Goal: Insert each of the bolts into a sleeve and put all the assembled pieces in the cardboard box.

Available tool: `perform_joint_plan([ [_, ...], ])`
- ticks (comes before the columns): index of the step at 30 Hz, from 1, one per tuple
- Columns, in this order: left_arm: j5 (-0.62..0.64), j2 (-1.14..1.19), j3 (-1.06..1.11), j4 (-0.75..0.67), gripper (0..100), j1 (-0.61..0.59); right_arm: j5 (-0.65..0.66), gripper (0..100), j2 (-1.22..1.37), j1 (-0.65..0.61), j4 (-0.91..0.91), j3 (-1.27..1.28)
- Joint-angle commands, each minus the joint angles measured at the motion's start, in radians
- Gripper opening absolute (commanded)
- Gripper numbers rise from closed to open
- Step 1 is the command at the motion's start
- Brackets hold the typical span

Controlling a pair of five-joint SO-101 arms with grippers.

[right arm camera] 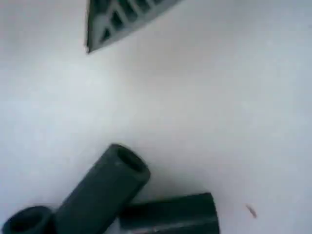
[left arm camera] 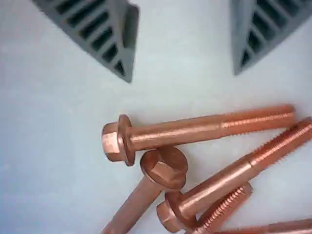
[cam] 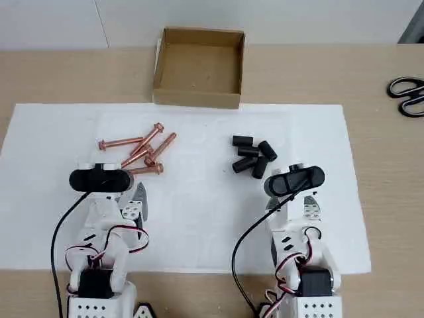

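Light wooden table (cam: 391,165) carries a white paper sheet (cam: 199,218), and the cardboard box (cam: 199,99) stands open side up at the sheet's far edge, its brown floor bare.

From the box, the copper bolts (cam: 136,151) lie on the sheet toward the arms and off to the left arm's side, in a loose pile with shanks crossing. The black sleeves (cam: 253,156) lie the same way toward the arms but on the right arm's side, bunched close and touching one another. Bolts and sleeves are well apart, and both groups are outside the box. Black-handled scissors (cam: 409,97) rest on the bare wood, far out from the box on the right arm's side.

The high view takes in both piles and both arms at once. The left wrist view adds the close detail: flanged hexagonal heads, smooth shanks ending in thread, one bolt lying across above the others. It also gives the left gripper (left arm camera: 182,74) plainly, its two grey ribbed fingers (left arm camera: 105,34) spread wide over bare paper just beside the nearest bolt, gripping nothing.

The right wrist view brings three sleeves near: one hollow tube resting on a second, and a third seen end-on beside them. The right gripper (cam: 290,201) sits just on the arm side of the sleeves; whether it is wide or narrow cannot be told.
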Motion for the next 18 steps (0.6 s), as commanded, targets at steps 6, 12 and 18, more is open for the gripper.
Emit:
perform_joint_plan([
  [6, 0.005, -0.005, -0.170, 0.132, 13, -0.006, 0.163, 20.3, -0.010, 0.007, 0.228, -0.362],
  [12, -0.063, -0.003, -0.289, 0.163, 13, -0.097, 0.226, 20.3, -0.007, 0.008, 0.266, -0.531],
  [18, -0.132, 0.095, -0.447, 0.173, 13, -0.262, 0.239, 20.3, 0.094, 0.079, 0.259, -0.690],
])
